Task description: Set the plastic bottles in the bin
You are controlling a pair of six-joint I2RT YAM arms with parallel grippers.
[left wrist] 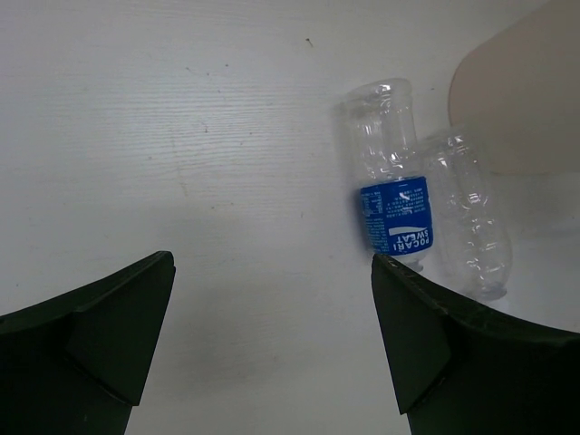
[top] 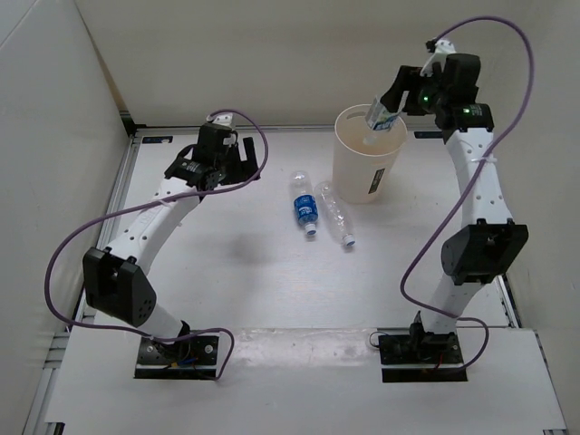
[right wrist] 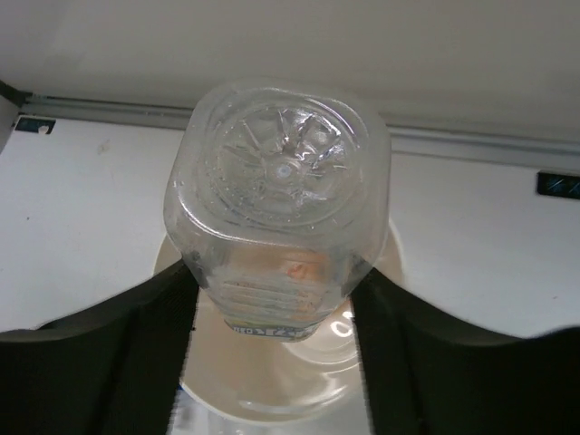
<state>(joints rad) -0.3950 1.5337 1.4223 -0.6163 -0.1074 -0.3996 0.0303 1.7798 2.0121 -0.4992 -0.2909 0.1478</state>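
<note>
Two bottles flat on the table (top: 227, 263): blue-label bottle (top: 305, 207) and clear bottle (top: 337, 214), side by side, long axes running near to far, caps nearward. Both a little to the right of the left gripper (top: 243, 163), spread wide and empty, the closer tool for them. Farther back, right gripper (top: 388, 101) releasing the green-label bottle (top: 381, 118), base up, squarely over the bin (top: 362, 177) mouth. By the look of it, only needs to fall in.

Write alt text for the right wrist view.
The right tool releases a clear plastic bottle, its base facing the camera, directly over the open cream bin. White table and a pale wall lie beyond.
</note>
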